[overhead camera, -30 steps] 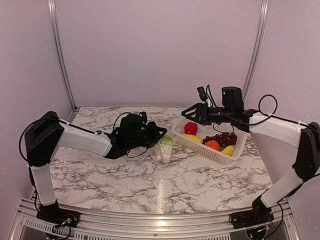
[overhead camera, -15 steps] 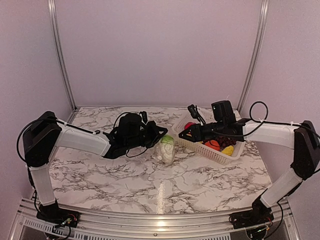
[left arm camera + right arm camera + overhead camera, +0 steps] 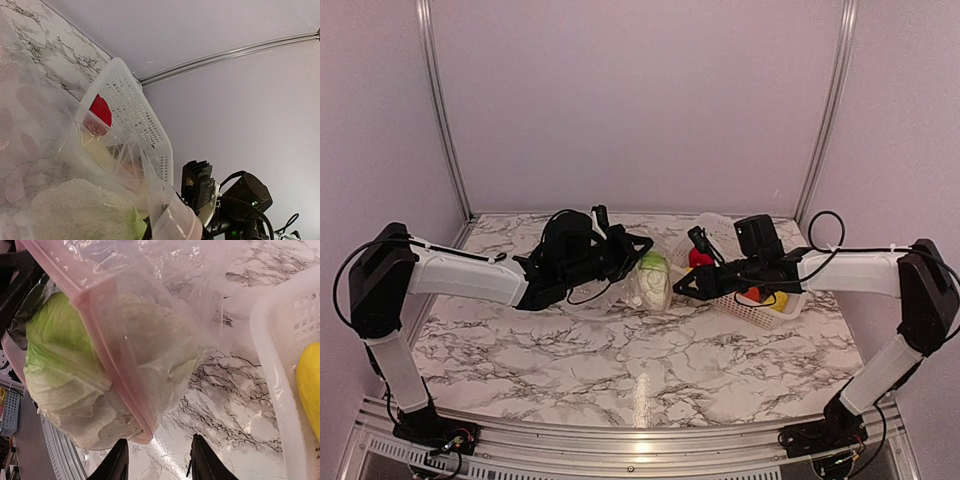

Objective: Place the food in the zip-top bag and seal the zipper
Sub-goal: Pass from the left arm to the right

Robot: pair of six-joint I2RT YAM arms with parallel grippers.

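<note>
The clear zip-top bag (image 3: 165, 280) hangs from my left gripper (image 3: 628, 250), which is shut on its upper edge. The white and green cabbage (image 3: 650, 284) sits in the bag, at its mouth (image 3: 65, 370). The pink-tinted zipper (image 3: 112, 360) runs across the right wrist view. My right gripper (image 3: 157, 465) is open and empty, just below the bag's lower corner, to the right of the bag in the top view (image 3: 685, 288). The red pepper (image 3: 698, 258), an orange piece (image 3: 752, 294) and a yellow piece (image 3: 310, 385) lie in the basket. The grapes are hidden behind my right arm.
The white perforated basket (image 3: 720, 232) stands right of the bag, its rim close to my right gripper (image 3: 270, 340). It also shows behind the bag in the left wrist view (image 3: 135, 110). The marble table (image 3: 620, 370) has walls at the back and sides.
My right gripper has moved left and down from above the basket to the bag's side. My left gripper has shifted up with the bag.
</note>
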